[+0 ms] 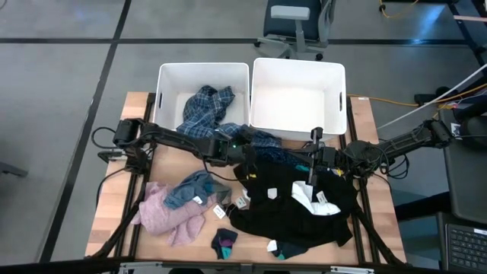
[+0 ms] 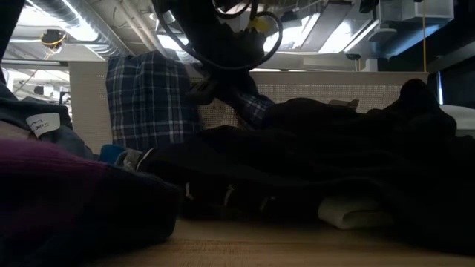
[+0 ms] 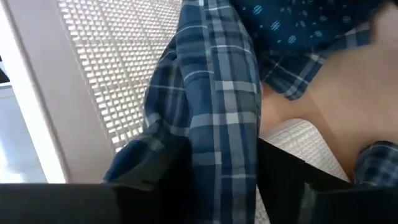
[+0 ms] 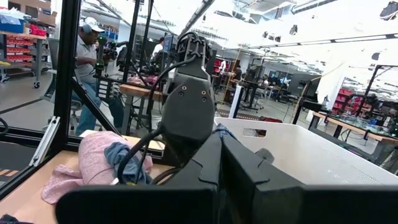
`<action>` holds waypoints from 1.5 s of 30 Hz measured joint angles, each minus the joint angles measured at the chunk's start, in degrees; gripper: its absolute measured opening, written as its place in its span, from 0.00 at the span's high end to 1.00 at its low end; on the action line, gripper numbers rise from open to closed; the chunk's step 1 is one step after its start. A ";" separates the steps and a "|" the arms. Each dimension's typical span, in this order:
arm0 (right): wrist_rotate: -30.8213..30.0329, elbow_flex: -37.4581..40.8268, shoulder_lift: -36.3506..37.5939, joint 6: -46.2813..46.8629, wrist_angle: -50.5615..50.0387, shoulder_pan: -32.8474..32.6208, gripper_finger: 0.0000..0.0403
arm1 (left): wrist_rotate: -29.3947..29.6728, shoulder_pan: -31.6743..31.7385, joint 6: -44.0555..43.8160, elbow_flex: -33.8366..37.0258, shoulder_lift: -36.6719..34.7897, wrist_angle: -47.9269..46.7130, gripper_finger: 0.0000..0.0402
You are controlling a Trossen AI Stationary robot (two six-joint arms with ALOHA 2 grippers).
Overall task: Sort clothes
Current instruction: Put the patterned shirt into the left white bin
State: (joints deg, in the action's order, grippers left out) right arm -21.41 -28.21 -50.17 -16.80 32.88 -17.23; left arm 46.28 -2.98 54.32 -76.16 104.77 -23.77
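— Left gripper (image 1: 228,147) sits at the near wall of the left bin (image 1: 169,76), its two fingers (image 3: 155,165) on either side of a fold of the blue plaid shirt (image 1: 204,106), closing on it.

— How does that shirt look and where does it lie?

— Dark and light blue checks, crumpled; most of it lies heaped inside the left bin, with a part draped over the near rim toward the table (image 1: 129,164).

— And the other clothes?

— At the near left lies the pink fuzzy top (image 1: 163,217) with a grey-blue piece (image 1: 190,189) on it. A small dark sock (image 1: 225,243) lies near the front edge. Black and white pieces (image 1: 300,205) spread across the middle and right.

— The other arm?

— Right gripper (image 1: 313,161) hovers above the black pile, fingers clenched on nothing, just near the right bin (image 1: 335,84).
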 joint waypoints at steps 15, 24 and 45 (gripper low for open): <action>-1.17 0.00 0.00 -0.04 -0.06 0.00 0.96 | 4.92 -2.39 1.05 0.02 -0.20 3.97 0.98; -3.08 0.00 -0.02 -0.06 -1.33 0.02 0.96 | 7.85 -7.05 4.11 0.02 -5.67 9.36 0.99; -3.08 -0.02 -0.02 -0.06 -0.83 0.02 0.96 | 6.54 4.93 -3.66 -0.02 -41.34 24.19 0.99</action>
State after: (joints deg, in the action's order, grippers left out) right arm -24.49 -28.23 -50.19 -16.86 32.06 -17.21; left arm 52.82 1.94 50.66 -76.18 63.43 0.42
